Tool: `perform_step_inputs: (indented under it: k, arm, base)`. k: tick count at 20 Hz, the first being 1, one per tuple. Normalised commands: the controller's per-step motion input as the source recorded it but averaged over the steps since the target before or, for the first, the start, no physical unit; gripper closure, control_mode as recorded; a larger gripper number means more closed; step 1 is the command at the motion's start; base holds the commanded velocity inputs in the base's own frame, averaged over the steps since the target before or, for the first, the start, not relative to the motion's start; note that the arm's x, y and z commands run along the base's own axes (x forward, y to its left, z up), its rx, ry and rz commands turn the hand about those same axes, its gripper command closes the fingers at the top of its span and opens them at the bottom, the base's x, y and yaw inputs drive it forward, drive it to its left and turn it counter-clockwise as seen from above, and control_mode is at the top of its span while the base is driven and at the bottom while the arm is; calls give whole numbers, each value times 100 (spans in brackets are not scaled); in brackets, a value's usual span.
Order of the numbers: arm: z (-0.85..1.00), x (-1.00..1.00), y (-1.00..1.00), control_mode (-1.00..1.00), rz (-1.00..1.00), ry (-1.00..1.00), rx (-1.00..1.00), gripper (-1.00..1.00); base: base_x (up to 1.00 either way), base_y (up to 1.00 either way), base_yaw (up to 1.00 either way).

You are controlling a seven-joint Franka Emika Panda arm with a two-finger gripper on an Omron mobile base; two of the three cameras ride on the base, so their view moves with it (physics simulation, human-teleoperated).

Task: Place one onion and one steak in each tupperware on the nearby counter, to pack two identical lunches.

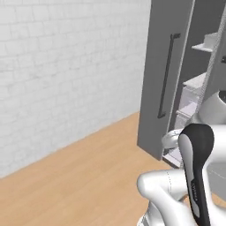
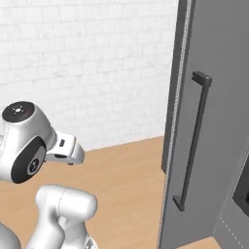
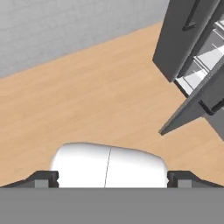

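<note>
My gripper point(image 3: 111, 179) is open, its two dark fingertips point(image 3: 43, 177) set wide apart with nothing held between them. It hangs above the light wood plank floor point(image 3: 96, 96) and looks down at it. The onion, the steak, the tupperware and the counter are out of view.
A tall grey fridge stands ahead with its right door swung open. One door point(image 1: 163, 75) carries a long dark handle point(image 1: 167, 75), and white shelves point(image 1: 194, 84) show inside. The same door point(image 2: 214, 121) rises close on the right. A white brick wall point(image 1: 66, 79) runs behind the floor.
</note>
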Motion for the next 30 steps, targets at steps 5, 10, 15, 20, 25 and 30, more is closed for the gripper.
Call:
perform_step_inputs:
  k: [5,10,15,20,25,30]
  arm:
    - [0,0,0,100,0,0,0,-100]
    - [0,0,0,100,0,0,0,-100]
    - [0,0,0,100,0,0,0,-100]
    - [0,0,0,100,0,0,0,-100]
    - [0,0,0,100,0,0,0,-100]
    - [0,0,0,100,0,0,0,-100]
  base:
    - [100,65,-53]
    - [100,50,-65]
    - [97,37,-60]
    - [76,4,-55]
    - [51,0,-39]
    - [32,12,-17]
